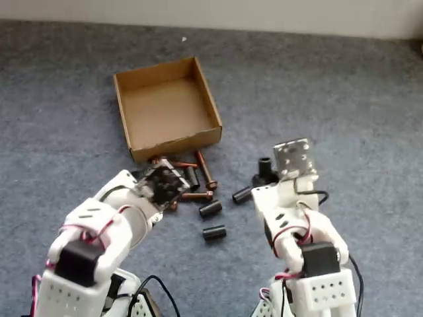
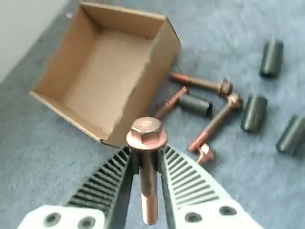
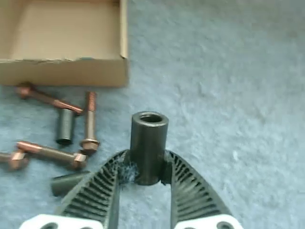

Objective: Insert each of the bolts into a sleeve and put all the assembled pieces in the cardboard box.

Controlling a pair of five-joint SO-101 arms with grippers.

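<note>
Though perhaps touching, bolts (image 2: 213, 123) beside box (image 2: 143, 88)

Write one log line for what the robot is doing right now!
left gripper: shut on bolt | right gripper: shut on sleeve | cardboard box: no pieces inside yet

Right wrist view: cardboard box (image 3: 62, 71), one bolt (image 3: 12, 160) cut by edge; left wrist view: one sleeve (image 2: 291, 134) blurred

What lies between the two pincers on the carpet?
High view: loose copper-coloured metal bolts and short black cylindrical sleeves, scattered between the left pincer and the right pincer.
</note>
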